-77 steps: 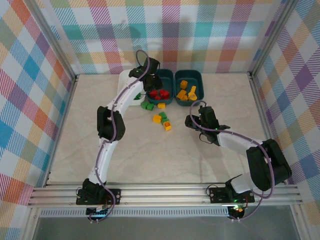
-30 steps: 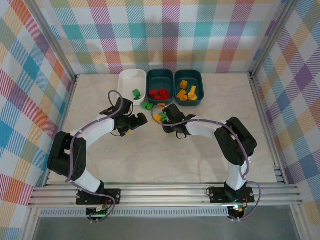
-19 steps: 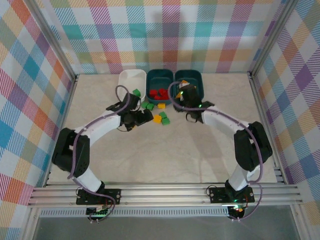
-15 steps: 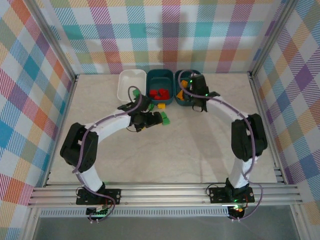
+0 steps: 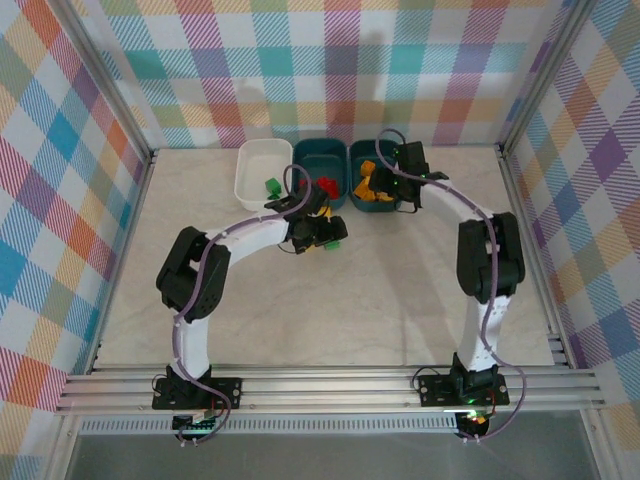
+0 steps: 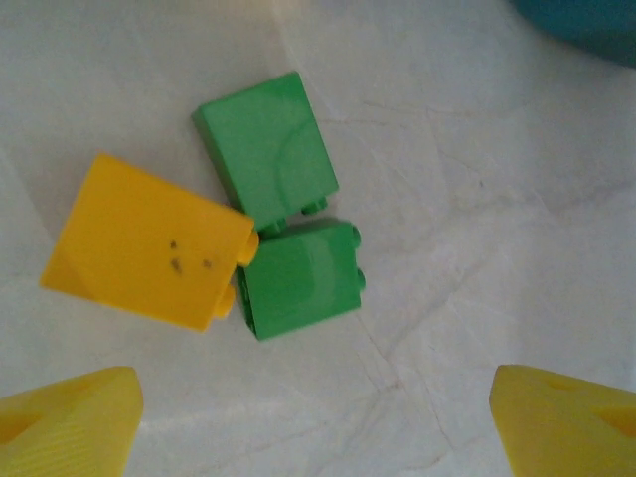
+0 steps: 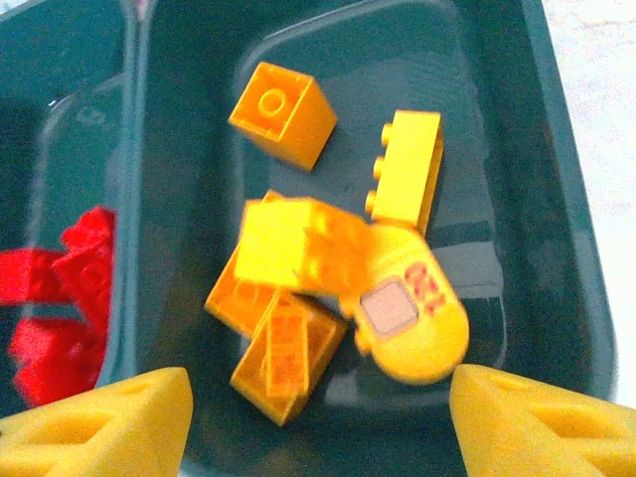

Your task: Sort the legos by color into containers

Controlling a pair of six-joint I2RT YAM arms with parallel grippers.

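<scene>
At twelve o'clock my tubs (image 5: 320, 146) hold most bricks (image 7: 298, 248); several loose bricks (image 6: 298, 280) remain, jaws apart on left gripper (image 6: 318, 417) and right gripper (image 7: 318, 417).

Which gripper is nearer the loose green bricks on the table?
Left. The left gripper hangs open right above the green bricks; the right gripper is over the yellow-brick tub.

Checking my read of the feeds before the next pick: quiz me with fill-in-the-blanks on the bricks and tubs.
Below the left pincer lie one yellow brick and ___ green bricks.
The right pincer hangs over the right teal tub, whose legos are ___.
The middle teal tub holds ___ pieces.
Missing: two, yellow, red.
</scene>
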